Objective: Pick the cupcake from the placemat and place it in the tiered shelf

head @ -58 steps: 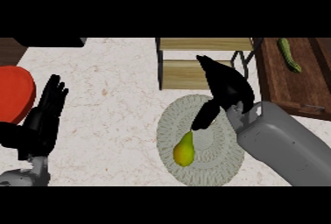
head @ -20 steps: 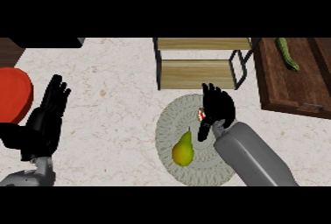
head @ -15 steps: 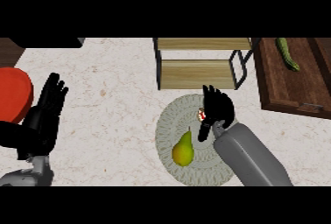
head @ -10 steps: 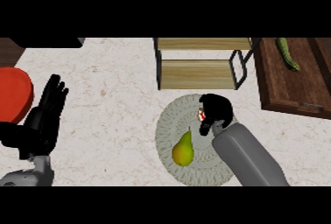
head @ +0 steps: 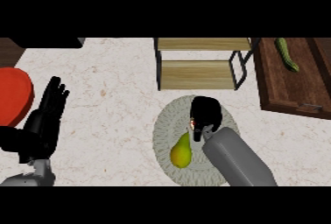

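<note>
Wide pale table (head: 110,109) spread out here, and on its far side stands the tiered shelf (head: 197,74), two wooden levels in a black frame, with a dark wooden tray (head: 284,87) off to the right. Nearer in sits the round grey placemat (head: 169,131), just this side of the shelf. Over at the left edge the left hand (head: 42,122) rests, fingers straight and relaxed. On the mat the right hand (head: 205,114) is curled over the cupcake (head: 192,125), of which only a red-and-white sliver peeks out. A yellow pear (head: 181,151) lies just beside it. That cupcake looks light and soft, easily squashed I'd say, so best held round the base.
</note>
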